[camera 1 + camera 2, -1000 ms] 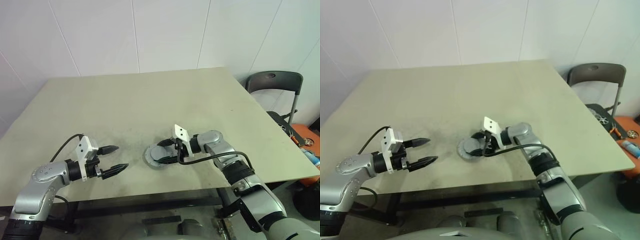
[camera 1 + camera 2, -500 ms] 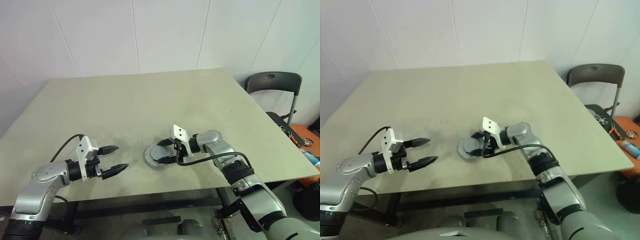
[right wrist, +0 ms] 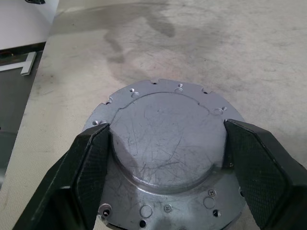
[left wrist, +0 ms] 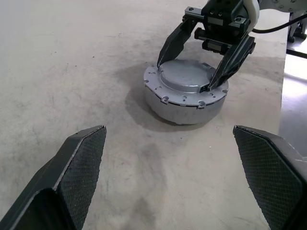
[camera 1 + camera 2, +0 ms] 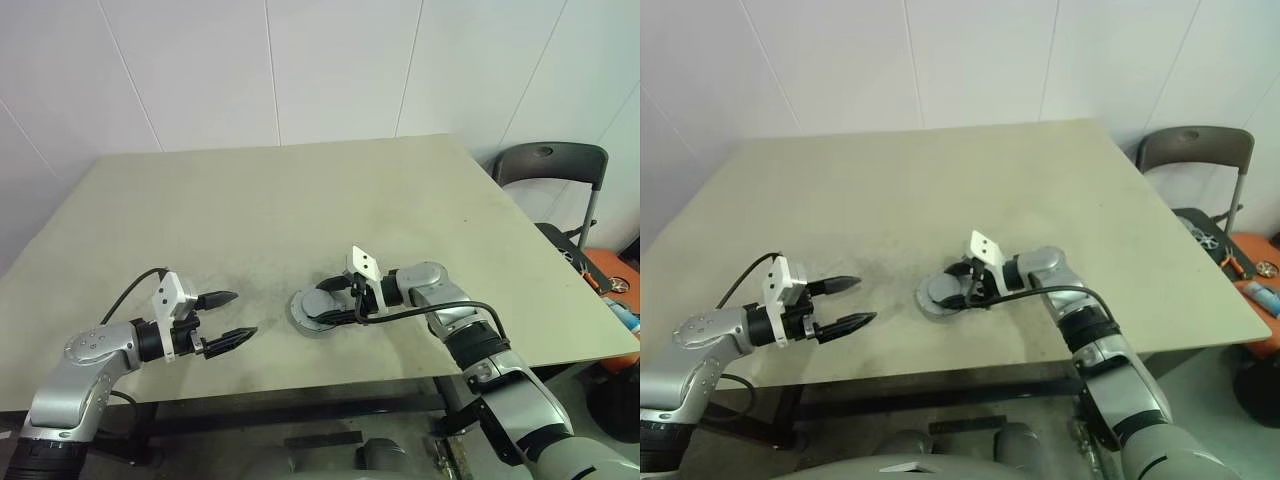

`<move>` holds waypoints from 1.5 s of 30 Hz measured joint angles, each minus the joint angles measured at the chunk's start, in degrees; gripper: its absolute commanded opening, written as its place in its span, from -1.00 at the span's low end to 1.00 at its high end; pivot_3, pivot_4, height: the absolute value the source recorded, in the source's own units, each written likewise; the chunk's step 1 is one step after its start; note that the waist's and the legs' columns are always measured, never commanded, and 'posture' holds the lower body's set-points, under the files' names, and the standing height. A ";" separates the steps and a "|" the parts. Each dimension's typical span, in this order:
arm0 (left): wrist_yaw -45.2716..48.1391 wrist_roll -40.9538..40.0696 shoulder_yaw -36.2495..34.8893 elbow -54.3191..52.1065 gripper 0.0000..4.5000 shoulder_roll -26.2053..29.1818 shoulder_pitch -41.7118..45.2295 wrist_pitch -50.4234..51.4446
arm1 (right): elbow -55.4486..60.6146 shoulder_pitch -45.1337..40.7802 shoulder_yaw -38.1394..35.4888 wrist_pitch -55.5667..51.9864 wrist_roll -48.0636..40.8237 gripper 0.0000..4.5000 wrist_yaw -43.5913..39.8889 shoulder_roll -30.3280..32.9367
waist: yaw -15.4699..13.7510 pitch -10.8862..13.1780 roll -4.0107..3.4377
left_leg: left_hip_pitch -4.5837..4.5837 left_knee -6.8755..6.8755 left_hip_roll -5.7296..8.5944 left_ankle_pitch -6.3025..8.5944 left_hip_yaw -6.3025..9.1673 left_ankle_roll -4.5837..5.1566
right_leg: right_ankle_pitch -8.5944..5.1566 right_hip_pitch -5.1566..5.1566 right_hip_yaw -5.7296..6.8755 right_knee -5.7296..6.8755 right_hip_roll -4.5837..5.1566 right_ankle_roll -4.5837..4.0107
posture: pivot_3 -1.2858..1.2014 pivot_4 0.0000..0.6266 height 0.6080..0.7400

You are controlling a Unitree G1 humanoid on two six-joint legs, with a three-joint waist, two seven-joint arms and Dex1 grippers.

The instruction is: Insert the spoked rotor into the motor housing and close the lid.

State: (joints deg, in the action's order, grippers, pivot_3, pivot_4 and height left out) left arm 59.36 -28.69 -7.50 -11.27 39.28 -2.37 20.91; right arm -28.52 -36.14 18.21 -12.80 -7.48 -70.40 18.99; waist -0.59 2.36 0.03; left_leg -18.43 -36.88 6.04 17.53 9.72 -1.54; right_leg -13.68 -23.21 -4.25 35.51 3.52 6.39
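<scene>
Head views: beige table (image 5: 300, 200), mostly bare. A round grey assembly, the lid (image 5: 318, 304) on top, sits near the front edge, with open surface behind and to both sides. Right gripper (image 5: 338, 304) straddles the lid. Left gripper (image 5: 228, 318), fingers spread wide and empty, hovers well apart. Chair (image 5: 548, 175) beyond the table's right edge.

Left wrist view: lid (image 4: 186, 76) caps the motor housing (image 4: 184, 100); right gripper's fingers (image 4: 169, 48) flank the raised centre.

Right wrist view: fingers (image 3: 88, 158) touch the lid's (image 3: 168, 139) raised disc on both sides. No legible writing.
</scene>
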 measured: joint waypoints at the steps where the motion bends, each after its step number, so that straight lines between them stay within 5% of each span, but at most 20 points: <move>1: 0.00 0.00 0.00 0.00 1.00 0.00 0.03 0.00 | -0.04 0.00 0.01 0.14 0.02 0.51 -0.05 0.02 | 0.00 0.00 0.00 | 0.00 0.00 0.00 0.00 0.00 0.00 | 0.00 0.00 0.00 0.00 0.00 0.00 | 0.03 -1.00 1.00; 45: 0.13 0.00 0.07 -0.07 1.00 0.06 1.20 0.85 | 2.08 -0.24 1.45 0.98 0.87 0.51 -2.86 2.20 | -0.21 0.01 0.01 | -0.04 0.49 0.02 0.06 0.01 0.08 | 0.16 -0.10 0.07 -0.37 0.09 0.06 | 0.03 -1.00 1.00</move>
State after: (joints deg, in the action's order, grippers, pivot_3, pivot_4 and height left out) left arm 59.49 -28.69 -7.43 -11.34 39.34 -1.18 21.76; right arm -26.43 -36.38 19.66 -11.82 -6.61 -73.26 21.19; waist -0.80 2.37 0.04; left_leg -18.47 -36.39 6.06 17.59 9.73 -1.46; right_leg -13.52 -23.31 -4.18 35.14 3.62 6.46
